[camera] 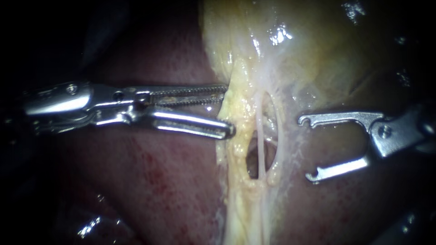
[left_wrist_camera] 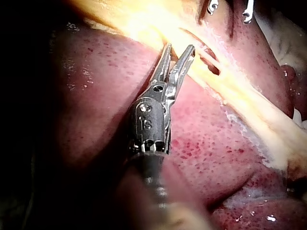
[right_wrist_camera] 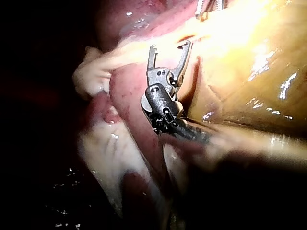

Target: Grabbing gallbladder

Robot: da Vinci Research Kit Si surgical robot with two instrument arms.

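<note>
The tubes (camera: 261, 136) lie between left instrument (camera: 228, 110) and right instrument (camera: 306, 148).

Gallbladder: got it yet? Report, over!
Left instrument jaws open, at yellow edge. Right instrument jaws open, holding nothing. Gallbladder not grabbed. Thin tube lies between them.

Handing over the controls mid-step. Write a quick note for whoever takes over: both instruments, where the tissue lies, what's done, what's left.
Left instrument: jaws open, tips at the edge of the yellowish tissue, gripping nothing.
Right instrument: jaws wide open, holding nothing, on the far side of the thin tubes.
Gallbladder: pale, glistening, in the upper part of the endoscope view. The red liver lies around the left instrument.
Done: both instruments brought up to the tissue.
Left: no grasp yet; jaws must still close on the gallbladder.
</note>
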